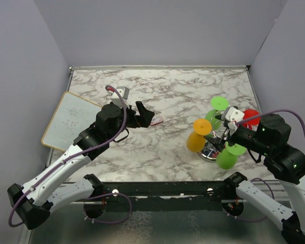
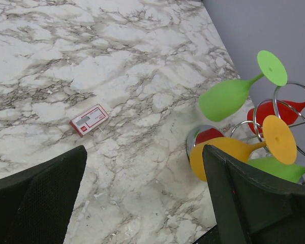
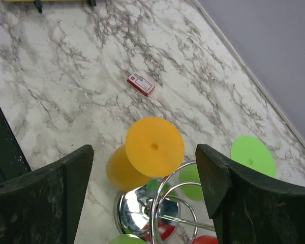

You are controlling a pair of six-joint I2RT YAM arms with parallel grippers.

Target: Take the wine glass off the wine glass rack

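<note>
The wine glass rack [image 1: 212,151], chrome wire on a round shiny base, stands at the right front and holds several plastic wine glasses. They are an orange one [image 1: 198,135], a green one at the back [image 1: 216,109], a red one [image 1: 250,117] and a green one in front [image 1: 229,155]. My right gripper [image 1: 224,136] is open right above the rack. In the right wrist view the orange glass [image 3: 154,146] and the rack base [image 3: 142,213] lie between its fingers [image 3: 147,203]. My left gripper [image 1: 148,116] is open and empty mid-table; its wrist view shows the orange glass [image 2: 229,152] and the rack rings [image 2: 279,101].
A small red and white card [image 1: 156,121] lies on the marble near the left gripper; it also shows in the left wrist view [image 2: 89,119] and the right wrist view [image 3: 141,84]. A whiteboard [image 1: 71,119] lies at the left edge. Grey walls enclose the table.
</note>
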